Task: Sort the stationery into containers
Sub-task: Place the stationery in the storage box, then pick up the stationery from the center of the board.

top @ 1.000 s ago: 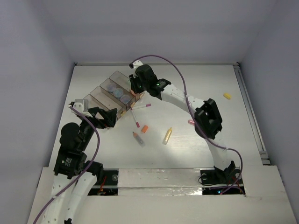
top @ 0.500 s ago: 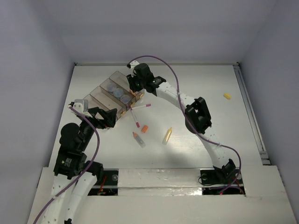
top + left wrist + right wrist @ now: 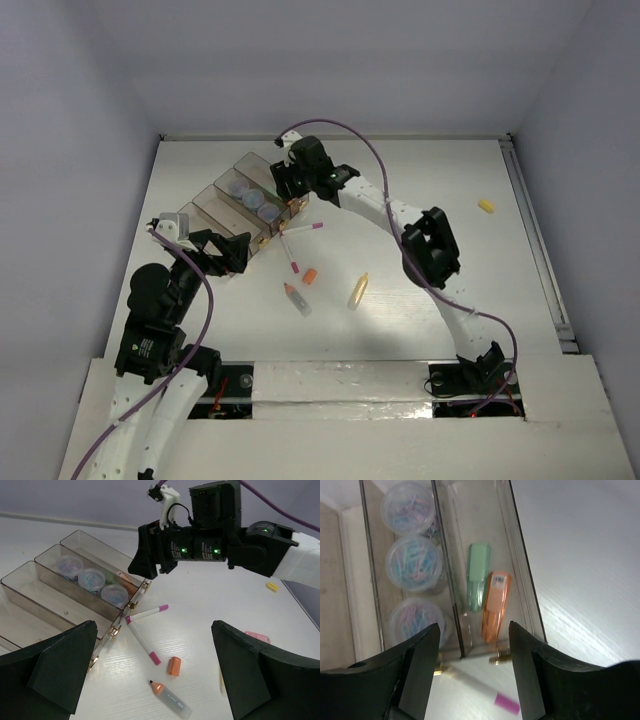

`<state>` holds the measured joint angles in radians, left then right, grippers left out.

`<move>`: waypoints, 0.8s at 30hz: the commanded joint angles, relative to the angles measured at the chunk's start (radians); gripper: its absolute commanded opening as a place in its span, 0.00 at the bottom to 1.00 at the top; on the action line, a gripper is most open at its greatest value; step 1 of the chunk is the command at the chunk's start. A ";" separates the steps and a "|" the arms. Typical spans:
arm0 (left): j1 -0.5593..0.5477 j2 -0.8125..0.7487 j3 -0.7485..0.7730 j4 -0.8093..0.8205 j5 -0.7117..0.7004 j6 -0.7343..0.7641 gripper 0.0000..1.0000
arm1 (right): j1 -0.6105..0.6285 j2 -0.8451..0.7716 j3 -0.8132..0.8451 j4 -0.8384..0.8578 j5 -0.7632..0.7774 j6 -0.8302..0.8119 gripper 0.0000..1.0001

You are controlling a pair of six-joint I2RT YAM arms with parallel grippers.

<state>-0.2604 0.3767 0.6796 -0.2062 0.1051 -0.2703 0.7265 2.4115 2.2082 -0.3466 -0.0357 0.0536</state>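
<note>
- left gripper (image 3: 222, 250): jaws spread wide, nothing in them, hovering near the containers' near end.
- marker (image 3: 170, 698), clear barrel with an orange tip, lies flat on the table (image 3: 440, 180) and closest to the arms. Probably light, stiff and smooth, so it may roll. Pinch across mid-barrel.
- orange stick (image 3: 174, 666) is just beyond it, lying loose. It is short and light and likely to skid, so close squarely across its width.
- yellow stick (image 3: 358, 291) lies to the right, well apart from the others. Same handling.
- pink stick (image 3: 257, 637) lies flat further right, seen only from the left wrist.
- two white pens (image 3: 142, 643), pink-tipped, form a V with ends about touching, just beside the containers' end wall. They are thin and low, so fingers must come nearly to the table. Take the outer one mid-barrel, since the other could get nudged.
- containers (image 3: 30, 587): joined clear tinted bins, rigid. The three round tubs (image 3: 414, 562) sit in one bin, and a green stick (image 3: 478, 575) and another orange one (image 3: 496, 605) lie side by side in the next.
- right gripper (image 3: 288, 190): fingers parted, empty, hanging above that stick bin.
- small yellow piece (image 3: 486, 206) is far right, well apart from everything. It looks tiny and light, an easy slip.
</note>
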 commanded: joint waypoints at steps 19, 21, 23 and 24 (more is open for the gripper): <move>-0.007 -0.010 -0.006 0.053 0.030 0.008 0.99 | 0.077 -0.975 -1.194 -0.095 0.158 0.426 0.70; -0.007 -0.010 -0.008 0.053 0.030 0.009 0.99 | 0.100 -1.026 -1.269 -0.103 0.142 0.492 0.70; -0.007 -0.010 -0.008 0.053 0.028 0.009 0.99 | 0.100 -1.043 -1.308 -0.097 0.135 0.540 0.71; -0.007 -0.010 -0.008 0.053 0.030 0.009 0.99 | 0.109 -1.048 -1.341 -0.092 0.128 0.552 0.71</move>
<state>-0.2623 0.3767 0.6796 -0.2058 0.1230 -0.2703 0.8204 1.4117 0.9104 -0.4313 0.0807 0.4915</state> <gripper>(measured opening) 0.989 0.704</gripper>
